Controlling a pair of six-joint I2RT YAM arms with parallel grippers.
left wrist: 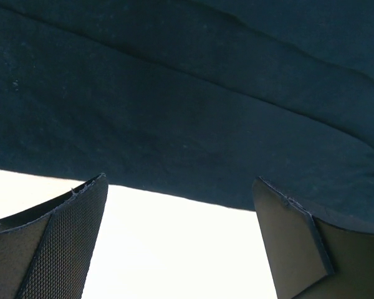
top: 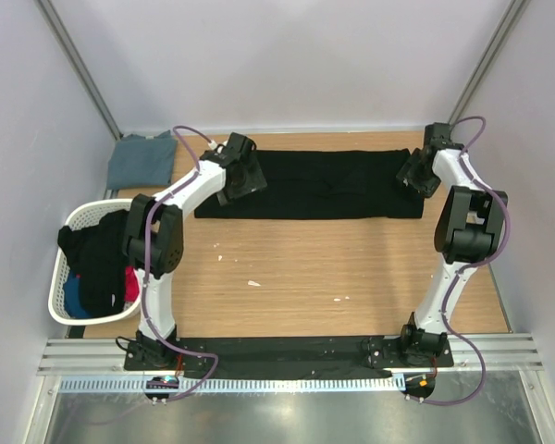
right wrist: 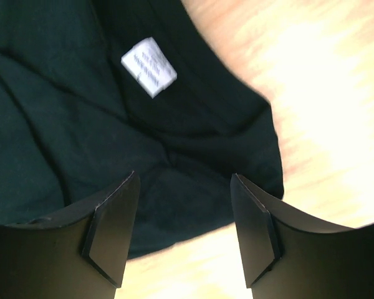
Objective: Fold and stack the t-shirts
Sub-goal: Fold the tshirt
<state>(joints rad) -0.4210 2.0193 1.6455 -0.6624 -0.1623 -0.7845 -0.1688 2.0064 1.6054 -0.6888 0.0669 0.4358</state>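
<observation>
Wooden table [top: 333, 268] carries the black shirt [top: 314, 185], folded into a long strip along its far side. Left gripper [left wrist: 181, 187] hangs spread over the strip's left end, right gripper [right wrist: 184, 180] spread over its right end, neither pinching cloth. Grey-blue shirt [top: 141, 159] lies folded at the far-left corner.

black t-shirt [top: 310, 185], folded into a long band, lies across the far side of the table [top: 305, 268]; grey-blue t-shirt [top: 141, 159] sits folded at its far-left corner.
</observation>
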